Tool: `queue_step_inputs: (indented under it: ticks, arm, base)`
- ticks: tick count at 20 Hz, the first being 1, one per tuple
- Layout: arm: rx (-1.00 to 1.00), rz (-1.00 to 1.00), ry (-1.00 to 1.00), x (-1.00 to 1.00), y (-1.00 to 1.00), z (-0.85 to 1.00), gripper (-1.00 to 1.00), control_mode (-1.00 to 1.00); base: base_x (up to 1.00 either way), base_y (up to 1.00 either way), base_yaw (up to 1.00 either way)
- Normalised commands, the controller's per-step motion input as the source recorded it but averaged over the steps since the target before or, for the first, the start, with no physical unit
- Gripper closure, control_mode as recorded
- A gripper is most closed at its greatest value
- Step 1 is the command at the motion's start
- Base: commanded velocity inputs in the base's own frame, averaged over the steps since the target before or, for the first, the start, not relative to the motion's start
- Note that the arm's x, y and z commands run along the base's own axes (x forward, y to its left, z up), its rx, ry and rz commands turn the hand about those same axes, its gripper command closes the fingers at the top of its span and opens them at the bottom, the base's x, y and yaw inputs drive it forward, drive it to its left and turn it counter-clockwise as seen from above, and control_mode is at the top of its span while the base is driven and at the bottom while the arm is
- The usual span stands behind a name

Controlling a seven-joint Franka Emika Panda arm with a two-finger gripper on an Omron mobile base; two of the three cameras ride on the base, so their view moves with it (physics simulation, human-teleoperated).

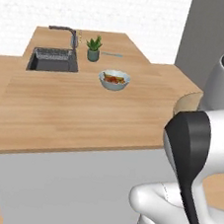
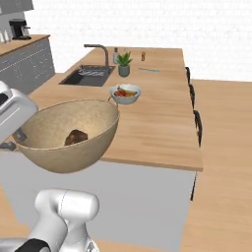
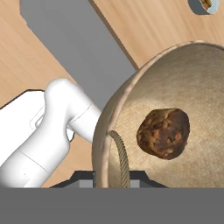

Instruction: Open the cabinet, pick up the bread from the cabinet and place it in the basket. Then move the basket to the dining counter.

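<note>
Basket [image 2: 74, 140] rim is pinched in my end effector [image 3: 114, 186], right by its rope loop handle [image 3: 120, 157]. My two fingers are pressed tight on the rim. I hold the basket up in the air, tipped a little, at the near edge of the dining surface [image 2: 157, 128]. The bread [image 3: 164, 132] lies inside the basket on its woven bottom. Farther off on the wood sits a small bowl of fruit [image 2: 125, 93]. Behind it are a little green plant [image 2: 124, 64], a dark sink [image 2: 88, 76] and a faucet [image 2: 101, 53].
</note>
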Motion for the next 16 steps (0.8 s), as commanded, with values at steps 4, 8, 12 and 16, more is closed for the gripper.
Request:
queue_step_inputs:
  ticks: [4,8,12,16]
  arm:
    - [0.00,0.00,0.00,0.00,0.00,0.00,1.00,1.00]
    - [0.00,0.00,0.00,0.00,0.00,0.00,1.00,1.00]
    - [0.00,0.00,0.00,0.00,0.00,0.00,1.00,1.00]
    - [0.00,0.00,-0.04,0.36,-0.01,-0.18,1.00,-1.00]
  base:
    - [0.44,-0.73,0.00]
    - [0.58,-0.44,0.00]
    - [0.42,-0.08,0.00]
    - [0.21,0.00,0.00]
